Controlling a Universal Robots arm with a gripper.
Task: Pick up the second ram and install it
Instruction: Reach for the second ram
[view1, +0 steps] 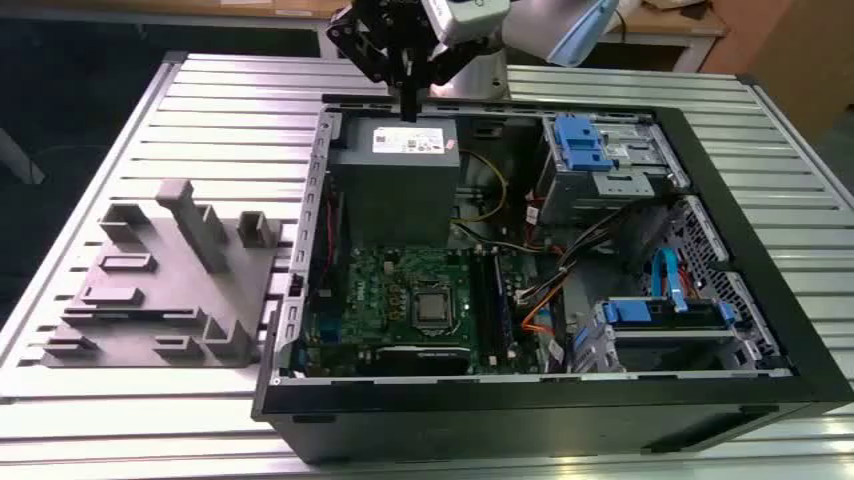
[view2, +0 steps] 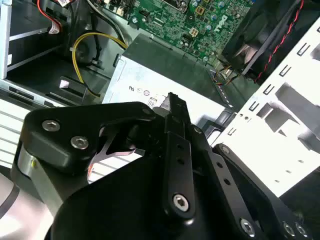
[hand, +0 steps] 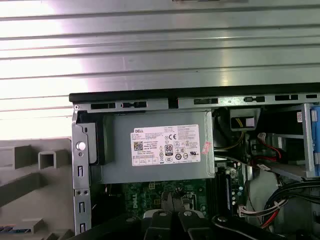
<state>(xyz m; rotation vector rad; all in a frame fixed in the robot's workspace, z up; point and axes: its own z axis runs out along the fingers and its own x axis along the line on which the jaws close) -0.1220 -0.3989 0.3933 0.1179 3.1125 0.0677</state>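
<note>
Above the power supply (view1: 395, 150), the arm (view1: 534, 25) hangs vertical, claw (view1: 408, 110) pressed together.

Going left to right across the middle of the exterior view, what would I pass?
grey plastic fixture → green motherboard → black memory slot rails → drive bay with blue latch
</note>
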